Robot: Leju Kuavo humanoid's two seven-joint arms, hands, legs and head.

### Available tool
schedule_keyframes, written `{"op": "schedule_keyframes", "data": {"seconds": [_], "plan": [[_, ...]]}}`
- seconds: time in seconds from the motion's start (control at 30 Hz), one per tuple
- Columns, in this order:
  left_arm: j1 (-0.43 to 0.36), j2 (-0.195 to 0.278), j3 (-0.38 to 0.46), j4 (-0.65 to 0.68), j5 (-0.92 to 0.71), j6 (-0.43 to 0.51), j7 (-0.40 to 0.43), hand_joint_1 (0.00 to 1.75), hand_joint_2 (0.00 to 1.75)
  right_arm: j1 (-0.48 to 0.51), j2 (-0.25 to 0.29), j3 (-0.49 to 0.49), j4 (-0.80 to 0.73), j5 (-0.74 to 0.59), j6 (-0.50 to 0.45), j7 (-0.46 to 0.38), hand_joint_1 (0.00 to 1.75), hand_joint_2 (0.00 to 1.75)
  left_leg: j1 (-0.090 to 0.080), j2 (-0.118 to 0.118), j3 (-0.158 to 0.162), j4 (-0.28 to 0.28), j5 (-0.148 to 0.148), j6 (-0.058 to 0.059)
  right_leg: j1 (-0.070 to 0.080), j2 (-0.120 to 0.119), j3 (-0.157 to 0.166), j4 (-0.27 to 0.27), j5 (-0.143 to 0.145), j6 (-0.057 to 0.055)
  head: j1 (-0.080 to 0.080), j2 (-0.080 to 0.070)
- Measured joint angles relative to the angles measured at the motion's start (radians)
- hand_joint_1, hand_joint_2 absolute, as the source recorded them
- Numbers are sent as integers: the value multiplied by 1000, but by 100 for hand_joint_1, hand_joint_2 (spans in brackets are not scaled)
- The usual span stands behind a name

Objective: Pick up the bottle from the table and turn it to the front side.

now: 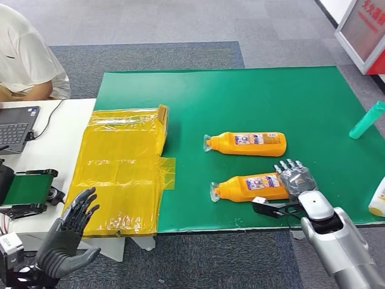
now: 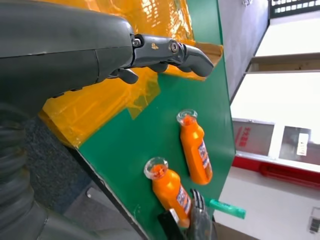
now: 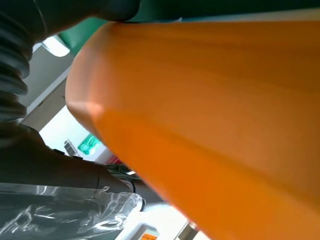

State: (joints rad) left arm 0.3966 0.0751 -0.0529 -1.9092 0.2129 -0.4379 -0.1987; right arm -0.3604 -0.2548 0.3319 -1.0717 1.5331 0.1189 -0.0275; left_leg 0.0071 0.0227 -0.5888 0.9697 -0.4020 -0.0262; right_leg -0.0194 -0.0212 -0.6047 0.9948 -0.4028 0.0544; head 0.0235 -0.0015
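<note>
Bottle [image 1: 249,187] lies at lower centre on the counter [image 1: 317,102]; my right hand [image 1: 296,179] wraps its base, grip unconfirmed. Lifting and turning remain. Left hand [image 1: 73,232] hangs spread, empty.

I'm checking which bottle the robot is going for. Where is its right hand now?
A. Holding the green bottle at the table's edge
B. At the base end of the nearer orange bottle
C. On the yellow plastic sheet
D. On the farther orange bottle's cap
B: in the head view the right hand sits at the base end of the nearer orange bottle, which lies on its side on the green table; whether it has a grip yet cannot be told.
</note>
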Motion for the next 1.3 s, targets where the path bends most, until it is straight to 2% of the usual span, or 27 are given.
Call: {"op": "schedule_keyframes", "data": {"seconds": [0.1, 0.13, 0.23, 0.27, 0.57, 0.67, 0.7, 0.83, 0.87, 1.0, 1.17, 1.23, 1.3], "plan": [[5, 2, -20, 12, 0, 7, -6, 0, 175, -27, 0, 15, 51, 0, -4, 0, 1, 175, 0, 0, 3, 0, 0, 0, 0, 0, 3, 0, 0, 0, 0, 0], [6, 4, -25, 15, 0, 12, -8, 0, 175, -34, 0, 20, 64, 0, -7, -1, 39, 175, 0, 0, 4, 0, 0, 0, 0, 0, 4, -1, 0, 0, 0, 0], [7, 15, -43, 23, 2, 36, -16, 0, 175, -54, 1, 37, 103, 0, -25, -13, 168, 175, 0, 0, 6, 0, 0, 0, 0, 0, 7, -1, 1, 1, 0, 0], [7, 20, -48, 25, 4, 44, -18, 0, 175, -58, 3, 42, 114, -1, -33, -18, 175, 175, 0, 0, 8, 0, 0, 0, 0, 0, 8, -1, 1, 0, 0, 0], [4, 39, -67, 38, 2, 73, -17, 0, 175, -73, 19, 60, 158, -13, -73, -24, 175, 175, 1, 3, 13, 0, 1, 0, 1, 2, 12, -2, 4, -2, 0, 0], [2, 42, -68, 43, -9, 78, -16, 0, 175, -69, 26, 56, 155, -55, -83, -37, 175, 175, 2, 3, 14, 0, 2, -1, 2, 3, 12, -2, 4, -3, 0, 0], [1, 42, -68, 44, -11, 76, -16, 0, 175, -61, 32, 46, 145, -103, -77, -52, 175, 175, 3, 3, 14, 0, 2, -2, 2, 3, 12, -2, 4, -4, 0, 0], [-4, 40, -67, 45, -23, 61, -16, 0, 175, 31, 82, -31, 11, -480, 25, -142, 175, 175, 5, 4, 13, 0, 1, -4, 4, 4, 12, -2, 4, -5, 0, 0], [-5, 39, -67, 45, -24, 59, -16, 0, 175, 60, 93, -37, -29, -537, 42, -150, 175, 175, 5, 4, 12, 0, 2, -3, 5, 3, 11, -2, 4, -5, 0, 0], [-5, 32, -66, 45, -30, 57, -16, 0, 175, 146, 115, -37, -160, -631, 61, -153, 175, 175, 5, 1, 5, 0, 3, -3, 5, 0, 6, -1, 3, -4, 0, 0], [-5, 28, -64, 45, -37, 57, -17, 0, 175, 186, 126, -35, -253, -696, 65, -154, 175, 175, 4, 0, 1, 0, 3, -2, 4, 0, 2, -1, 3, -3, 0, 0], [-5, 27, -61, 45, -38, 54, -27, 0, 175, 202, 134, -40, -281, -813, 96, -169, 175, 175, 3, 0, 0, 0, 3, -2, 4, 0, 1, -1, 3, -3, 0, 0], [-4, 27, -57, 45, -40, 46, -42, 0, 175, 224, 145, -52, -309, -998, 138, -183, 175, 175, 3, 0, -1, 0, 2, -2, 4, 0, 0, -1, 2, -3, 0, 0]]}}
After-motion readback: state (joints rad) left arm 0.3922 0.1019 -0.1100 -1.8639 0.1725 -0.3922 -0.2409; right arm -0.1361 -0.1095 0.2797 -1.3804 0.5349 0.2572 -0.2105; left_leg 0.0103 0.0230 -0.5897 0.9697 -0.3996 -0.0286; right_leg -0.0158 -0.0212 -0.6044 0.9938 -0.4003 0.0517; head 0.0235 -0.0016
